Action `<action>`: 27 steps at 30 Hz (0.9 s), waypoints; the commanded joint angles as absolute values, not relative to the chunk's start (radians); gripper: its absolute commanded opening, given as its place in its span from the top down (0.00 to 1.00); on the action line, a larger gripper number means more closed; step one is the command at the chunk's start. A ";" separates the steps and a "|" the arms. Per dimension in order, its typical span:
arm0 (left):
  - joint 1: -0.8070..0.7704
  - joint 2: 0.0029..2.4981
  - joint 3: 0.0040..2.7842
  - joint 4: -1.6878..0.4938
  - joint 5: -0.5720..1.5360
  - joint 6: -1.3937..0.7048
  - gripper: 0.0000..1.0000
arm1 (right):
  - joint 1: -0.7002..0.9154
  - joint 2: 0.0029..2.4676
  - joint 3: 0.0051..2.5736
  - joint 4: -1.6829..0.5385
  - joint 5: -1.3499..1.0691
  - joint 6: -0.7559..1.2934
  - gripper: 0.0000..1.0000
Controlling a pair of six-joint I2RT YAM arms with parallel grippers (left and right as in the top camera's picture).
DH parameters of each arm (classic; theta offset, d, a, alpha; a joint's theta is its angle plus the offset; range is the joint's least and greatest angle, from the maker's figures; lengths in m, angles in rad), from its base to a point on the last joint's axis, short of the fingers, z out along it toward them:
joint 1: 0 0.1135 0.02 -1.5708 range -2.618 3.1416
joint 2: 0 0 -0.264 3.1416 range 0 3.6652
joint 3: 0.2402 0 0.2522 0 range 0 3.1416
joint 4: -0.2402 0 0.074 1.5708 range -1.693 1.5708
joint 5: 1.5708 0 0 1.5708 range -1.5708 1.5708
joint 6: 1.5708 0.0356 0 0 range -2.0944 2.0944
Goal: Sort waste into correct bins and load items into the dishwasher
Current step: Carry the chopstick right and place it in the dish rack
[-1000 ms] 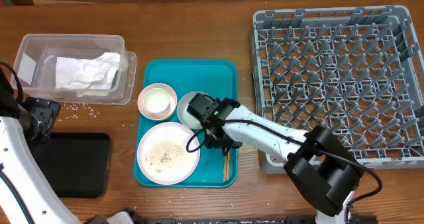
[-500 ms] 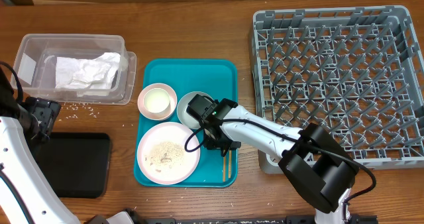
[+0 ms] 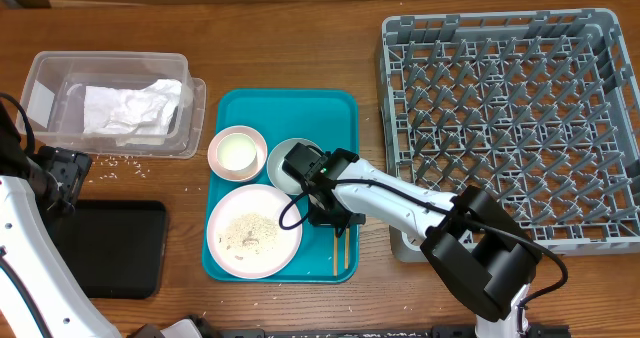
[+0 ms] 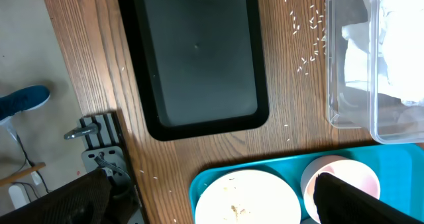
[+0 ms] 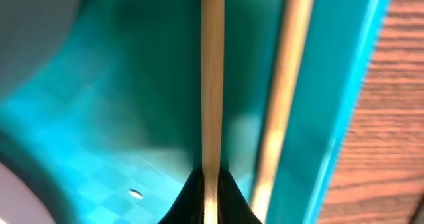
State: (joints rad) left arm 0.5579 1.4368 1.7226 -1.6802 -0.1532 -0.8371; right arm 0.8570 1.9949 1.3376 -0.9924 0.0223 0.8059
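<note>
- The right jaws are clenched on one wooden chopstick (image 5: 212, 85), which lies flat on the teal tray (image 3: 290, 108) near its right edge.
- The second chopstick (image 5: 288, 98) is seen just beside the first, against the tray's raised rim, and is not gripped.
- The left jaws are spread wide and empty, held above the counter (image 3: 300, 38) near the black tray (image 3: 110, 248).
- A pale pink bowl (image 3: 237, 151), a grey-green bowl (image 3: 280, 163) and a round plate (image 3: 253, 231) flecked with rice are set on the teal tray.
- Crumpled white napkins (image 3: 130, 108) are held in the clear tub (image 3: 40, 78).
- Loose rice grains (image 3: 118, 162) are scattered on the counter below the tub.
- The grey dish rack (image 3: 500, 118) is placed well to the right.
</note>
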 commanded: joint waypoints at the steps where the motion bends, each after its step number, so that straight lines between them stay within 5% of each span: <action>1: 0.556 1.440 1.737 -1.682 -0.156 -0.853 0.00 | 0.834 1.957 1.402 -1.042 0.021 0.757 0.96; 9: 0.556 1.440 1.737 -1.682 -0.156 -0.853 0.00 | 0.669 1.832 1.670 -1.278 0.093 0.574 0.96; 17: 0.556 1.440 1.737 -1.682 -0.156 -0.853 0.00 | 0.410 1.808 1.766 -1.284 0.081 0.100 0.96; 27: 0.556 1.440 1.736 -1.678 -0.156 -0.854 0.00 | 0.278 1.811 1.660 -1.161 0.033 0.052 0.96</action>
